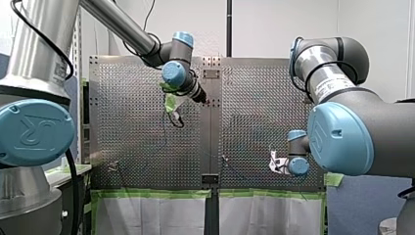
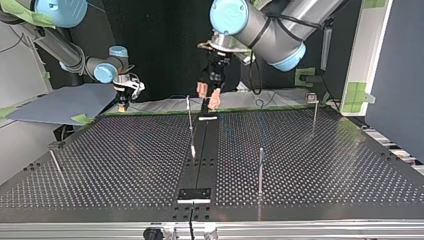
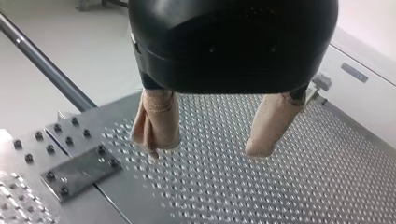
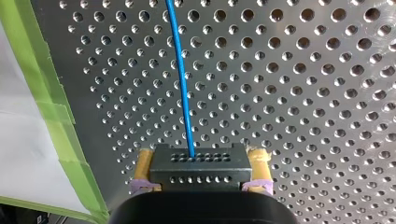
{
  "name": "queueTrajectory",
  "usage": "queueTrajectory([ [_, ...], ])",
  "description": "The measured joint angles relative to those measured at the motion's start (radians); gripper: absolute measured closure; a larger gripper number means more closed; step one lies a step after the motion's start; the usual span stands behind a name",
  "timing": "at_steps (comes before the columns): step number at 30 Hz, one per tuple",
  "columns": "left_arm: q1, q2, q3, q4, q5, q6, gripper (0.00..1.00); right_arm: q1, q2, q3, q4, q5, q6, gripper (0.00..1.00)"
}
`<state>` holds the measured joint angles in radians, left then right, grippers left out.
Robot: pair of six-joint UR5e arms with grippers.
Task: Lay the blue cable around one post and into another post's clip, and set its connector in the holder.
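- Right wrist view first: my right hand is clamped on the connector, a black block w/ rows of small holes. The yellow pads press on both its sides.
- We see the blue cable leave the connector's front face at mid-row. It runs on ahead of the hand w/ a slight bend, over the perforated worktop.
- We can't tell if the cable touches the worktop or hangs just above it.
- Green tape lines the worktop's edge, just beside that hand.
- Front view: the right hand sits low at the near right of the worktop, close to the taped edge.
- Over to the left wrist view: my left hand is spread wide, beige pads well apart, nothing between them.
- It hangs above the worktop, clear of the surface. A bolted plate lies flat beside it.
- Top view: the left hand hangs by the far end of the dark centre strip. A tall post stands upright just to its left.
- A second post stands upright nearer the camera, right of the strip.
- No cable shows at either post in this view; it's too thin to trace there.
- The two hands are well apart: right one at the top view's far left, left one near the middle.
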<state>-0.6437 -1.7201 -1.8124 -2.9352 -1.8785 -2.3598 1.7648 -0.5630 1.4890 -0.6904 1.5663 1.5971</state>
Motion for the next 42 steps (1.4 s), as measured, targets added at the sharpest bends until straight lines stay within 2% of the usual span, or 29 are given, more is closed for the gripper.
queueTrajectory([
  [5,-0.005,0.041,0.000,-0.028,-0.041,-0.041,0.00,0.000,0.000,0.000,-0.001,0.000,0.000,0.80],
  [10,0.013,0.089,-0.001,-0.028,-0.089,-0.089,0.00,0.001,0.001,0.000,-0.001,0.000,0.001,0.80],
  [16,0.061,0.145,-0.003,-0.018,-0.145,-0.145,0.00,0.000,0.001,-0.001,-0.005,0.000,0.012,0.80],
  [26,0.149,0.233,-0.019,-0.009,-0.226,-0.233,0.00,0.004,0.001,-0.001,-0.007,0.000,0.010,0.80],
  [30,0.189,0.271,-0.050,0.021,-0.212,-0.273,0.00,0.004,0.001,-0.001,-0.005,0.000,0.009,0.80],
  [33,0.215,0.278,-0.074,0.045,-0.191,-0.299,0.00,0.005,0.001,-0.002,-0.004,0.000,0.007,0.80],
  [37,0.233,0.263,-0.104,0.077,-0.160,-0.326,0.00,0.005,0.001,-0.001,-0.003,0.000,0.004,0.80],
  [42,0.237,0.236,-0.120,0.115,-0.118,-0.333,0.00,0.005,0.001,-0.001,-0.001,0.000,0.003,0.80],
])
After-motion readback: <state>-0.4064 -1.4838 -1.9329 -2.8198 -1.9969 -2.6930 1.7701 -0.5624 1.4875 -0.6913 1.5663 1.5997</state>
